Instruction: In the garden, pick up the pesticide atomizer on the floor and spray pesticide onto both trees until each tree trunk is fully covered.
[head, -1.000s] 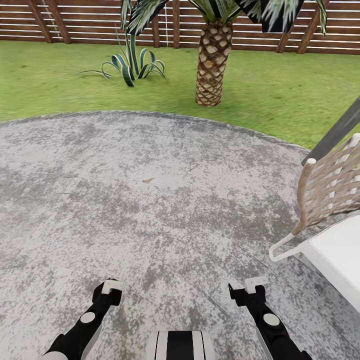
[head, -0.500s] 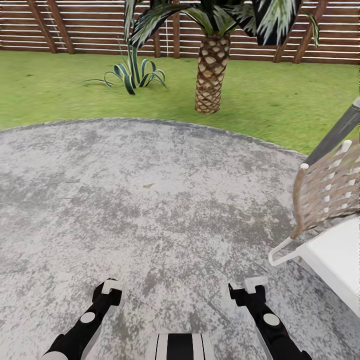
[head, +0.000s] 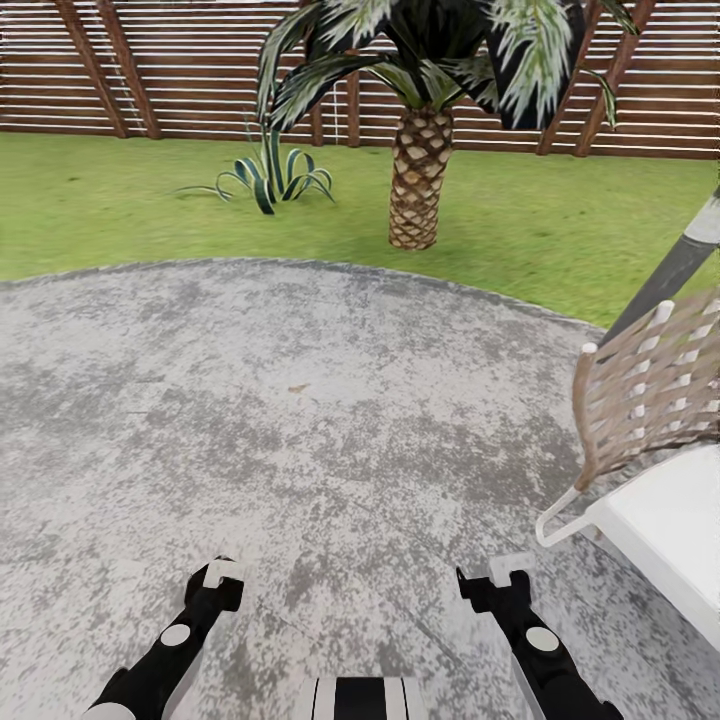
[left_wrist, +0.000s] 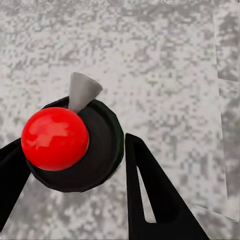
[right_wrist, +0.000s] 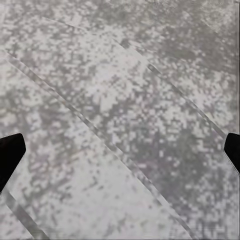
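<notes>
The pesticide atomizer (left_wrist: 55, 137) has a red ball top, a round black body and a grey nozzle. It sits between the two black fingers of my left gripper (left_wrist: 75, 142), which is shut on it. In the head view the left gripper (head: 222, 577) points down at the grey patio and hides the atomizer. My right gripper (head: 505, 575) also hangs low over the patio; its fingertips stand far apart at the edges of the right wrist view (right_wrist: 120, 150), with nothing between them. The garden lawn (head: 560, 220) lies ahead. A palm tree and its trunk are in view.
A round mottled grey patio (head: 330, 400) is underfoot. A woven chair with a white seat (head: 650, 400) and a slanted grey pole (head: 670, 275) stand close on the right. A short palm (head: 418, 180), a spiky plant (head: 270, 180) and the wooden slat fence (head: 180, 80) are ahead.
The whole head view has shifted: the palm, grass edge and fence sit lower in the picture and the chair is slightly further left, so the camera moved. Both arms keep their pose.
</notes>
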